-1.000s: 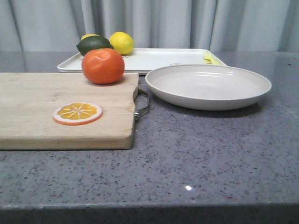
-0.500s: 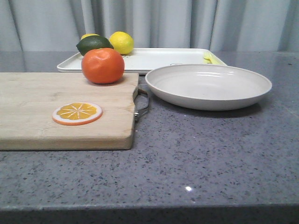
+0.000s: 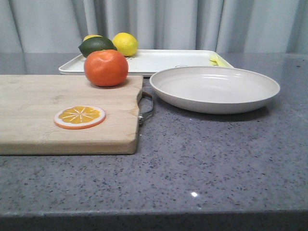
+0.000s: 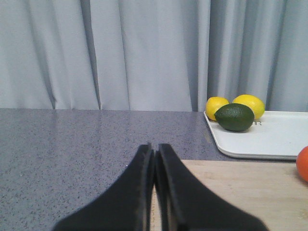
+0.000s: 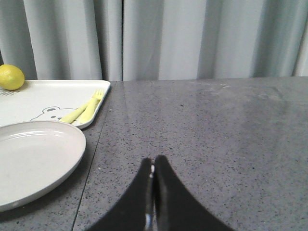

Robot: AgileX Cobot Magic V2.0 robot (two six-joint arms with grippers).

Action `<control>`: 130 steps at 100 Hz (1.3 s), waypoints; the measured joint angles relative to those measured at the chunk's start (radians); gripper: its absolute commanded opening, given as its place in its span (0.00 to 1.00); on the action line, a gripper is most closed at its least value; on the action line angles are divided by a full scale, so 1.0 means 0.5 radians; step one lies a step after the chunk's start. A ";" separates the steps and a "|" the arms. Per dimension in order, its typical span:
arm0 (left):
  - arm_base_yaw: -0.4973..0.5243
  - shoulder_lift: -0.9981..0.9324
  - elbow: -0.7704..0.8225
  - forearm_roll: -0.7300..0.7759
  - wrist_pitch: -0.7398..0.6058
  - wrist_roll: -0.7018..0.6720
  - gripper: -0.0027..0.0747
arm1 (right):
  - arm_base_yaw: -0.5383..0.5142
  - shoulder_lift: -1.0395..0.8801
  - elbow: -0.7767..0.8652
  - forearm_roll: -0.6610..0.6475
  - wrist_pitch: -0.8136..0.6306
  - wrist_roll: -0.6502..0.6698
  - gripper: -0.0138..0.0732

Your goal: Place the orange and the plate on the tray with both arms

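Note:
The orange (image 3: 106, 68) rests on the far right part of a wooden cutting board (image 3: 33, 115); only its edge (image 4: 303, 164) shows in the left wrist view. To its right lies the off-white plate (image 3: 214, 88) on the grey counter, also seen in the right wrist view as the plate (image 5: 33, 161). Behind both stretches the white tray (image 3: 159, 60) (image 4: 274, 137) (image 5: 48, 103). Neither arm appears in the front view. My left gripper (image 4: 154, 147) is shut and empty over the board's edge. My right gripper (image 5: 153, 160) is shut and empty above bare counter, apart from the plate.
On the tray's left end sit a dark green avocado (image 3: 96, 46) (image 4: 234, 117) and two lemons (image 3: 125, 44) (image 4: 248, 104). A yellow fork (image 5: 86, 109) lies at the tray's right end. An orange slice (image 3: 80, 117) lies on the board. Grey curtains hang behind.

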 measured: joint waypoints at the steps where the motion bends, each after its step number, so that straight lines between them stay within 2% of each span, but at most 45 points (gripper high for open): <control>1: 0.000 0.007 -0.006 0.000 0.000 0.000 0.01 | 0.000 0.007 -0.018 0.000 0.011 0.000 0.08; 35: 0.000 0.278 -0.242 0.000 -0.012 0.000 0.01 | 0.000 0.343 -0.282 0.031 0.154 0.000 0.08; 83: 0.000 0.297 -0.242 0.000 -0.008 0.000 0.02 | 0.000 0.356 -0.286 0.044 0.208 0.000 0.08; 95: 0.000 0.297 -0.242 0.000 -0.008 0.000 0.16 | 0.000 0.356 -0.286 0.044 0.198 0.000 0.08; 119: 0.000 0.297 -0.242 0.000 -0.008 0.000 0.62 | 0.000 0.356 -0.286 0.044 0.136 0.000 0.08; 130: 0.000 0.297 -0.246 0.000 -0.008 0.000 0.73 | 0.000 0.356 -0.286 0.044 0.128 0.000 0.08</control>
